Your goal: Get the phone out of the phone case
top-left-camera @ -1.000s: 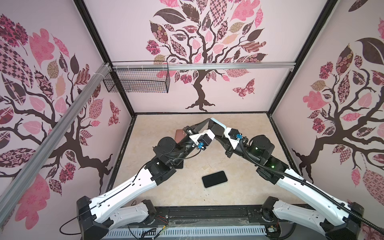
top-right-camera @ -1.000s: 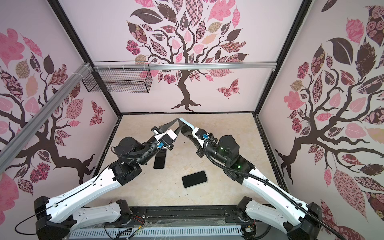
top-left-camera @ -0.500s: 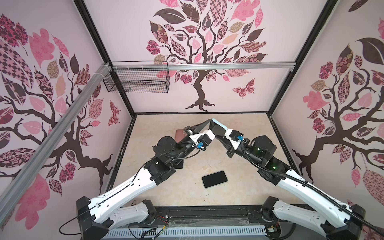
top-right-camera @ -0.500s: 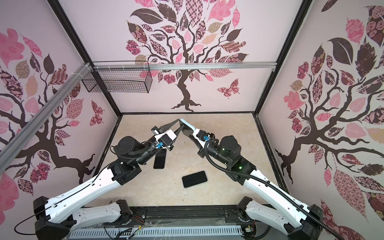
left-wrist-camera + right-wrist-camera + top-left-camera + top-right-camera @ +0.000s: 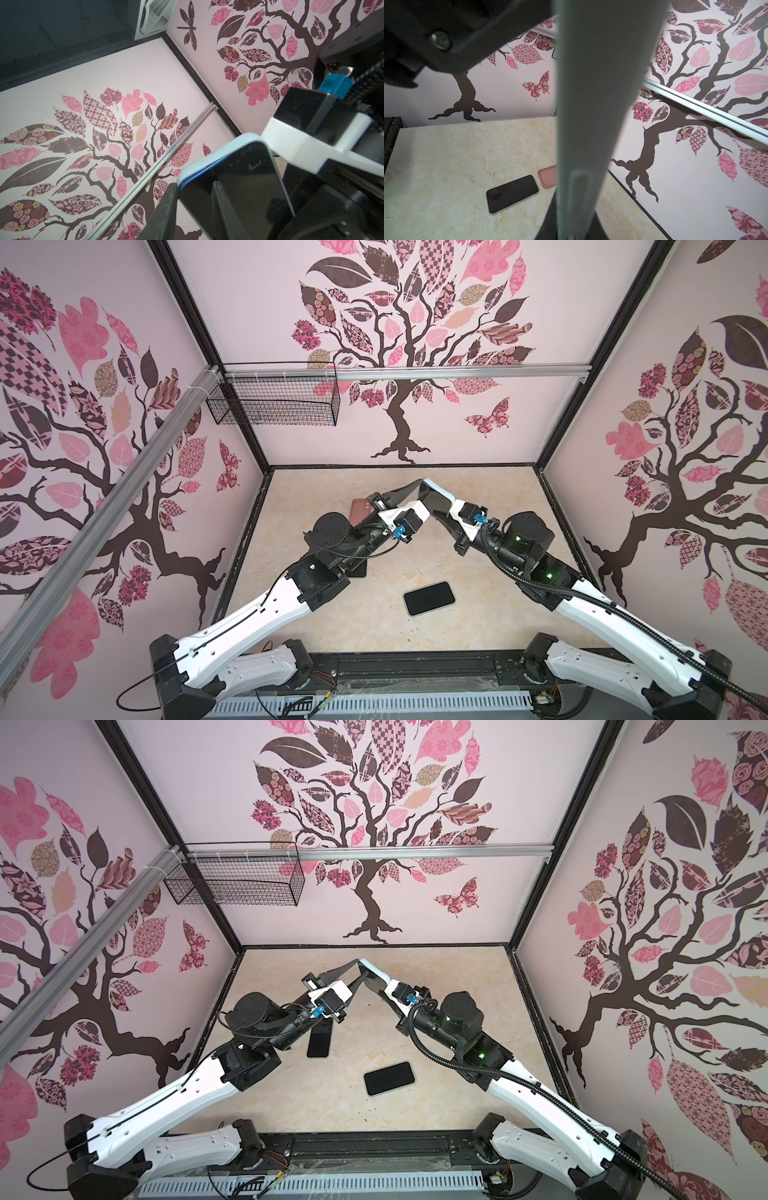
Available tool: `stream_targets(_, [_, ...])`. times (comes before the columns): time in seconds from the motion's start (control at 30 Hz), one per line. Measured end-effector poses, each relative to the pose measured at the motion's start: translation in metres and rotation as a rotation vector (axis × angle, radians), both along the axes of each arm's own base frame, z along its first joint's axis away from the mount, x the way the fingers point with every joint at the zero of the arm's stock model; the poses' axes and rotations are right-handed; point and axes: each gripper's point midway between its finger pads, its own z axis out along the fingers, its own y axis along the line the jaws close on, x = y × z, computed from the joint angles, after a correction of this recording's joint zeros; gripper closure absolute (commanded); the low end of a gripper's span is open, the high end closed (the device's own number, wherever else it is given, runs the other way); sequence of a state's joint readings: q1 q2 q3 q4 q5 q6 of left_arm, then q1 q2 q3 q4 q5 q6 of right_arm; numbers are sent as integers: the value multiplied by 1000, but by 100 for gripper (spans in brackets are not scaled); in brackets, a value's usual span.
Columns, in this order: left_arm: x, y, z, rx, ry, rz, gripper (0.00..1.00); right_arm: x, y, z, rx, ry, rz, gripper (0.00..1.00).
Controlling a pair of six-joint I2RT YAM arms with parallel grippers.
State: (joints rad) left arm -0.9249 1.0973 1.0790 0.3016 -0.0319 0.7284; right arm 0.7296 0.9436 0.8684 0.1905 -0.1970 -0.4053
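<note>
**A:** What is there, going from the left across?

**B:** A black wire basket [image 5: 274,406] hangs on the back wall. On the beige marbled tabletop [image 5: 490,614], partly under the left arm, lies a dark flat handset [image 5: 319,1044]. Beyond it is an empty dusty-pink case [image 5: 358,509]. In the middle, raised well above the table, both arms meet on the pale blue, rubbery-looking phone case [image 5: 245,138]. The black-screened, blue-rimmed phone [image 5: 249,182] sits inside it. The left gripper [image 5: 193,187] is part open across one edge, with one finger on the glass and one behind the case. The right gripper [image 5: 572,226] is clamped on another edge of the case. A bare black glass-fronted phone [image 5: 429,598] lies flat nearer the front.

**A:** How will the pair handle?

**B:** The case is probably soft and will bend, while the phone is stiff. Its glass looks smooth, so it is likely slippery, and a fall from this height could break it. I would hold the case by its rim or a corner to peel it back, and hold the phone by its bare sides.

**A:** What is hard to make out?

**B:** In both top views the arms cover most of the pair. I cannot tell whether any corner is already free. The right wrist view shows only the case's side with a raised button, and the left wrist view cuts off the phone's lower half.
</note>
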Motion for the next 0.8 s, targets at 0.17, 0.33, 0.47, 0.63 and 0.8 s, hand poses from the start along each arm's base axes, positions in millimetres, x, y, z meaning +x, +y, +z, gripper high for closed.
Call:
stream_targets(0.17, [-1,-1,0,0,0,-8,68,0,0,1,-12,-18,-1,100])
stream_targets(0.33, [-2,-1,-2,6,5,-11,66,-1,0,1,-20,-30,2,100])
stream_targets(0.47, [-2,-1,-2,9,7,-12,66,-1,0,1,-25,-37,3,100])
stream_targets(0.63, [-4,-2,-2,10,9,-25,66,-3,-1,1,-30,-40,7,100])
stream_targets(0.8, [-6,-2,-7,23,31,-51,67,-5,-1,-2,-48,-43,14,100])
